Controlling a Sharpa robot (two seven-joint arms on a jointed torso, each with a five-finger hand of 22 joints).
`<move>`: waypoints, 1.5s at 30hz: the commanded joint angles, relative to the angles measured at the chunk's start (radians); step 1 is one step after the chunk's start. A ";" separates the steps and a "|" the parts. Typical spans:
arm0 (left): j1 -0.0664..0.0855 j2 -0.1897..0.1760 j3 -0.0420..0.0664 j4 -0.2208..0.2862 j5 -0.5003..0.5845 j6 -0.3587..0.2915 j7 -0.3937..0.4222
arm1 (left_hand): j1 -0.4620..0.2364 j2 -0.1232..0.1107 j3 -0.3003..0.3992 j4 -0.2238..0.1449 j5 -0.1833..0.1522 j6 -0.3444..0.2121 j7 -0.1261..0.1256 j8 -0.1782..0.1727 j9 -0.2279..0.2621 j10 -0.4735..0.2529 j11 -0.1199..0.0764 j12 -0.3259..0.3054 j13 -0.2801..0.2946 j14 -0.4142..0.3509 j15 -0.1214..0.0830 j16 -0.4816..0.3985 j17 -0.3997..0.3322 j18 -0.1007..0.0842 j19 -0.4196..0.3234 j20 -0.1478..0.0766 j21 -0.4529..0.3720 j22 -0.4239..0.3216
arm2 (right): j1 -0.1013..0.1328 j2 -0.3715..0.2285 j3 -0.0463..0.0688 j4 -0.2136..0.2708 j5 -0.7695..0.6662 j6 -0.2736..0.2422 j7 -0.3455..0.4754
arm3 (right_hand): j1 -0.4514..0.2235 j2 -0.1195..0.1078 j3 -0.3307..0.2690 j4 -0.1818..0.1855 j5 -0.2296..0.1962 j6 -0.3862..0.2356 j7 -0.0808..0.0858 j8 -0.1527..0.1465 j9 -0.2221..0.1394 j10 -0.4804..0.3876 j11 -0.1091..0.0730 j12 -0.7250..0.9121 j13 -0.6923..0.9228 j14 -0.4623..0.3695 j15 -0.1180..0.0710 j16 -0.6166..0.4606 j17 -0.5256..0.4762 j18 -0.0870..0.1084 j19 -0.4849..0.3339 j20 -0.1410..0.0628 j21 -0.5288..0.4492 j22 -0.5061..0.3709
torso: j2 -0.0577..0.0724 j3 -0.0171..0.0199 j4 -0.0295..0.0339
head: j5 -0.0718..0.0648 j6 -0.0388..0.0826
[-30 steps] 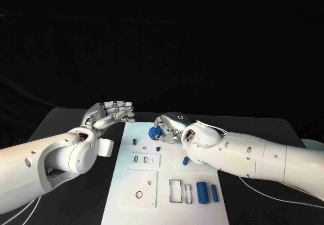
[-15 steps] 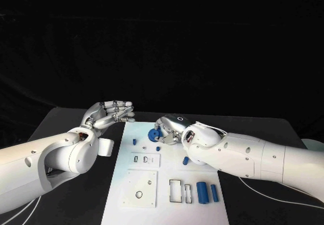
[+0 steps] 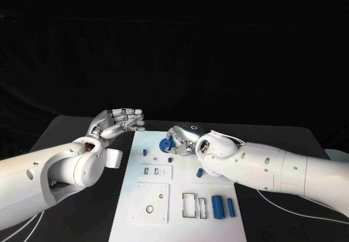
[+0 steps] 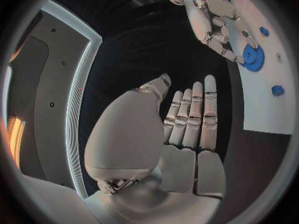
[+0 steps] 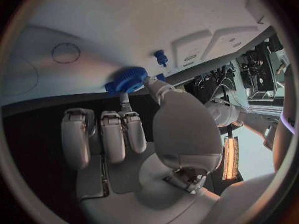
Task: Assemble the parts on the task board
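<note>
Task board [image 3: 146,229]: lying flat in the middle of the black table [image 3: 80,222], running from the near edge toward the two hands.
Left hand [image 3: 118,123]: hovering over the table just beside the board's far left corner, holding nothing; its fingers are lying straight and side by side in the left wrist view [image 4: 190,122], with the thumb set off to one side.
Raised white blocks: two are sitting on the board's left half, a small one [image 3: 157,172] with slots and a larger one [image 3: 151,202] with a round hole.
Small blue parts: four are lying loose on the board, one near the left edge [image 3: 144,152], one by the small block [image 3: 170,159], one by the right forearm [image 3: 200,173], and what is probably a fourth at the far edge [image 3: 142,129], too small to make out.
Blue gear [image 3: 166,143]: sitting at the board's far end, pinched between the right thumb and a fingertip; the right wrist view [image 5: 129,79] is showing it at the board's edge.
Right hand [image 3: 182,137]: gripping the gear, its other fingers curling in toward the palm.
Blue cylinders: two are lying side by side near the board's near right corner, a thick one [image 3: 217,205] and a thin one [image 3: 230,207].
</note>
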 commanded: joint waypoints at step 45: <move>0.002 0.003 0.000 -0.004 -0.003 0.038 0.018 | -0.009 0.005 0.003 -0.014 -0.003 -0.005 -0.001 -0.007 -0.001 -0.005 0.001 0.001 0.000 -0.005 0.001 -0.007 0.007 0.006 -0.022 -0.001 0.013 0.006 | 0.062 -0.403 0.002 0.183 0.450 0.064 0.257 | 0.122 -0.013 0.012 -0.055 0.048 0.030 0.001 -0.028 0.006 0.075 0.006 -0.004 0.222 0.089 -0.003 -0.005 0.193 0.004 -0.002 -0.001 -0.034 0.126 | -0.009 0.0091 -0.0187 | -0.013 0.015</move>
